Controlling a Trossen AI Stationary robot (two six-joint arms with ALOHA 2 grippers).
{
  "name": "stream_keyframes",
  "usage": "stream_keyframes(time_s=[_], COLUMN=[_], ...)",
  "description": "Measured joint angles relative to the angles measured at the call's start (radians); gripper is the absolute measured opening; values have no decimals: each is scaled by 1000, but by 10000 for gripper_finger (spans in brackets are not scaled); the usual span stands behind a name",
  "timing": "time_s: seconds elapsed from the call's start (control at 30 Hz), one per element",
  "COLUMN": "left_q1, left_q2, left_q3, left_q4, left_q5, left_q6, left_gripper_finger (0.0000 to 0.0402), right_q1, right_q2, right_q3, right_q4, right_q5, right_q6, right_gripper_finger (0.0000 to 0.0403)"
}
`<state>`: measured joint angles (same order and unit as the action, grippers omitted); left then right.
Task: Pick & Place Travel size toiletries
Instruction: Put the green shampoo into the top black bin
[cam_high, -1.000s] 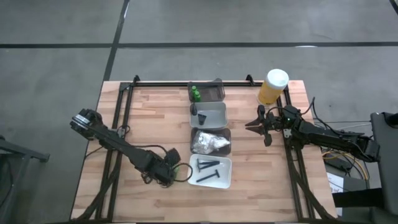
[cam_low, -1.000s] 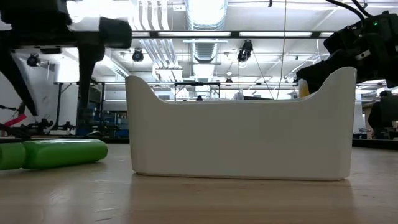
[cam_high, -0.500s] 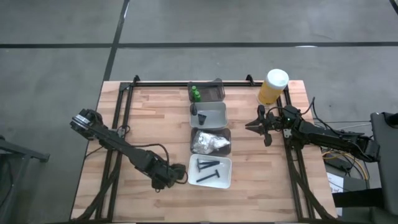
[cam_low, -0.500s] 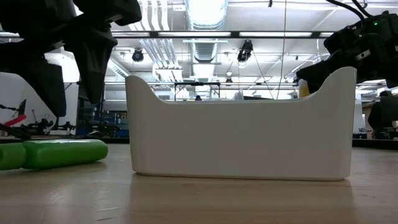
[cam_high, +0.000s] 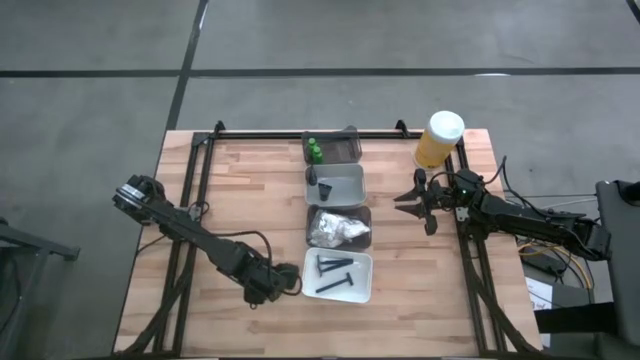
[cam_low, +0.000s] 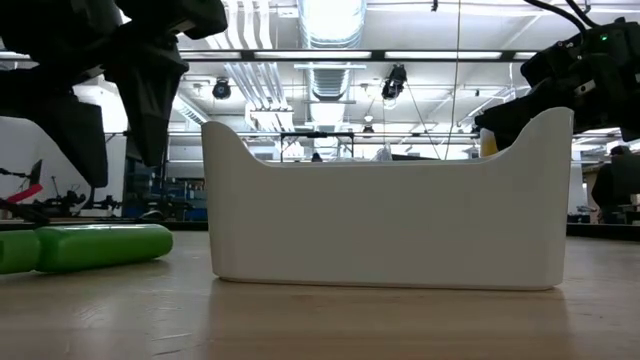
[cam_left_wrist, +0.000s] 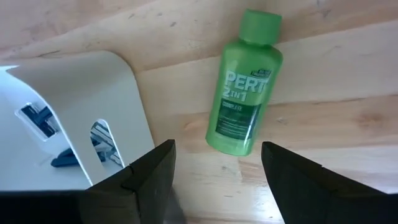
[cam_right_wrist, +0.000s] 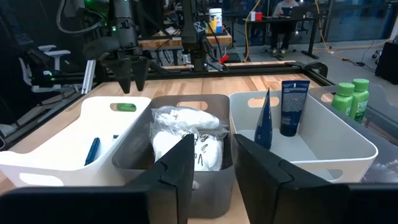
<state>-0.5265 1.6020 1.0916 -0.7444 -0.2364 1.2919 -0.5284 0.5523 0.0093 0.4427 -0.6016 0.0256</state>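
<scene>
Down at the near-left corner of the white tray (cam_high: 341, 293), the left gripper (cam_high: 284, 283) hangs with its fingers (cam_left_wrist: 144, 180) spread wide and nothing between them; just ahead of them a green bottle (cam_left_wrist: 244, 83) lies on its side on the wooden table (cam_high: 238, 195), beside the tray's outer wall. In the low view this bottle (cam_low: 104, 246) rests flat on the boards left of the white tray (cam_low: 390, 215). Inside that tray lie slim dark razor sticks (cam_high: 334, 272). Across the table, the right gripper (cam_high: 404, 200) sits near the yellow container (cam_high: 438, 139), its fingers (cam_right_wrist: 175, 175) a narrow gap apart and holding nothing. Beyond them stands the row of trays: a grey tray (cam_right_wrist: 140, 163) with white crinkly packets (cam_right_wrist: 185, 137), a white tray (cam_right_wrist: 342, 134) with a dark blue tube (cam_right_wrist: 290, 107) upright inside, and two more green bottles (cam_right_wrist: 351, 98) in the far tray.
</scene>
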Motion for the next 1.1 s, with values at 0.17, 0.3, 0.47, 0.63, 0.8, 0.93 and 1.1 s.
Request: stream_keyframes(time_s=[0.17, 0.3, 0.47, 0.63, 0.8, 0.93, 1.1], left_q1=[1, 1, 2, 12, 31, 46, 62], left_q2=[0, 0, 0, 1, 11, 53, 77], left_q3=[-23, -68, -139, -167, -167, -167, -164], left_q4=[4, 52, 160, 212, 230, 240, 247], left_q5=[-3, 18, 34, 33, 57, 90, 95], left_q6=[55, 84, 112, 131, 157, 173, 177], left_gripper_finger=[243, 249, 268, 277, 278, 278, 278], right_q1=[0, 0, 0, 0, 0, 0, 0], right_q2=[0, 0, 0, 0, 0, 0, 1], right_q3=[0, 0, 0, 0, 0, 0, 0], right_q4=[0, 0, 0, 0, 0, 0, 0], right_q5=[0, 0, 0, 0, 0, 0, 0], right_q6=[0, 0, 0, 0, 0, 0, 0], right_gripper_finger=[119, 129, 141, 152, 163, 172, 183])
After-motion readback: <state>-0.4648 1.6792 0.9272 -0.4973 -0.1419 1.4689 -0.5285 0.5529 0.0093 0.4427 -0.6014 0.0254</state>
